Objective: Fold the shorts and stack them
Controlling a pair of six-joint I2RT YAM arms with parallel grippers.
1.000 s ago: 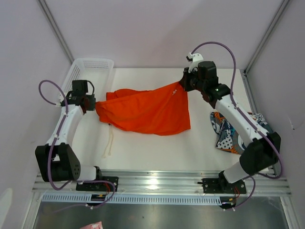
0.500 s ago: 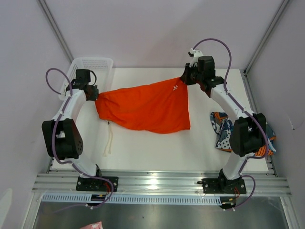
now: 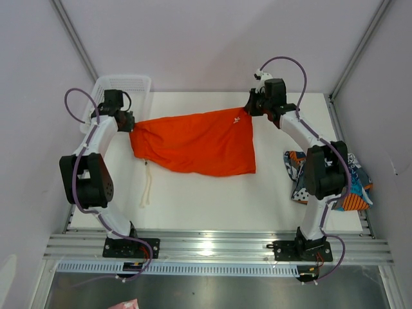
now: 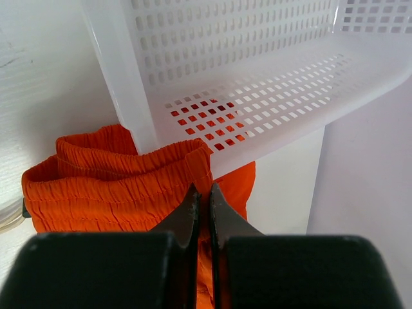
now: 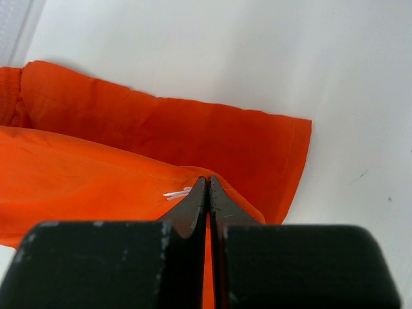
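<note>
- Nearest, at the table's front edge: metal rail carrying both arm bases, left and right.
- On the white table, just past the left base: white drawstring, trailing loose from the lower left edge of the orange shorts toward the rail.
- At the right side, on the table: printed shorts in a crumpled heap, partly hidden behind the right arm's elbow, well apart from the orange pair.
- Across the far half of the table: orange shorts pulled out wide, waistband end to the left, leg end to the right, lower edge sagging toward the middle. Cannot tell how much of the cloth is off the surface.
- Left gripper: jaws pressed together on the gathered elastic waistband, only cloth between the fingers.
- Right gripper: jaws likewise clamped, pinching a raised fold of orange cloth beside a small white mark, with another layer lying flat on the table beyond the tips.
- Left arm: elbow raised above its base, forearm stretched toward the far left corner, wrist turned inward to the right.
- Right arm: forearm running from the elbow up and leftward to the far edge, wrist turned inward to the left.
- Farthest, in the far left corner: white mesh basket, just behind the left gripper, its perforated wall close over the waistband in the left wrist view.
- Beyond and to both sides: plain pale walls with slanting metal frame posts.
</note>
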